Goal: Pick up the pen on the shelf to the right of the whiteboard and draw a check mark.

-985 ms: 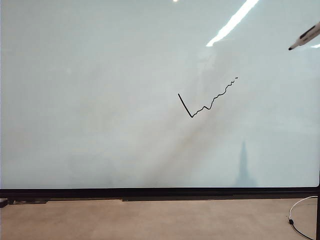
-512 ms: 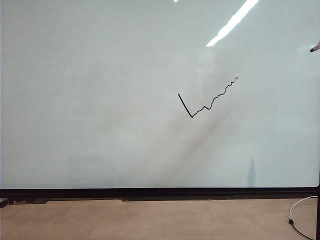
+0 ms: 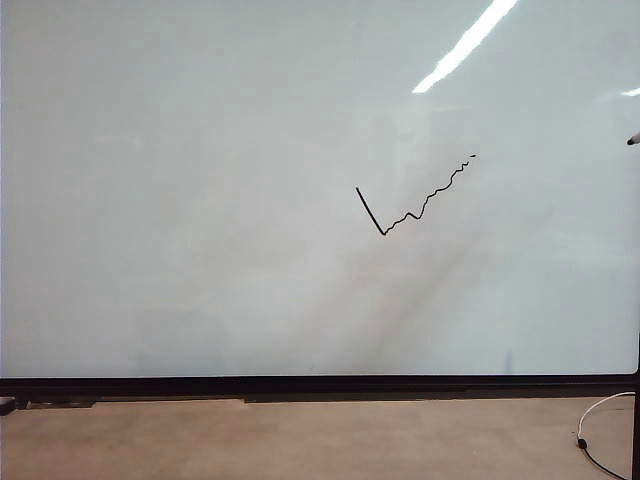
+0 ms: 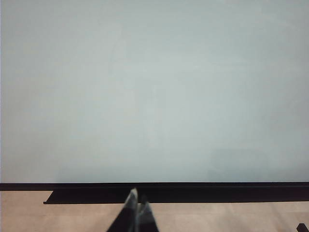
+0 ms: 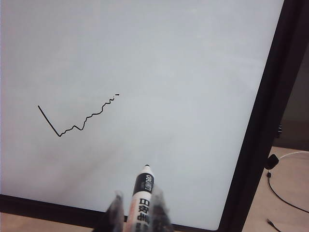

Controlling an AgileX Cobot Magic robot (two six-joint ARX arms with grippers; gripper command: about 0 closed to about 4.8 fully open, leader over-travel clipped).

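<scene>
The whiteboard (image 3: 200,200) fills the exterior view, and a black check mark (image 3: 410,205) with a wavy up-stroke is drawn right of its middle. The same check mark (image 5: 77,118) shows in the right wrist view. My right gripper (image 5: 138,203) is shut on the pen (image 5: 141,198), a white marker with black print whose dark tip points at the board, clear of the surface. In the exterior view only the pen's tip (image 3: 633,140) pokes in at the right edge. My left gripper (image 4: 136,200) hangs shut and empty, low before the board's black bottom frame (image 4: 193,191).
The board's black right frame (image 5: 263,121) runs close beside the pen. A white cable (image 3: 600,420) lies on the brown floor at the lower right, also seen as the cable (image 5: 285,179) in the right wrist view. A black tray ledge (image 3: 300,396) runs under the board.
The pen has drawn back to the right and dropped lower, leaving only its tip at the exterior view's right edge. The check mark is unchanged. The left arm has not moved.
</scene>
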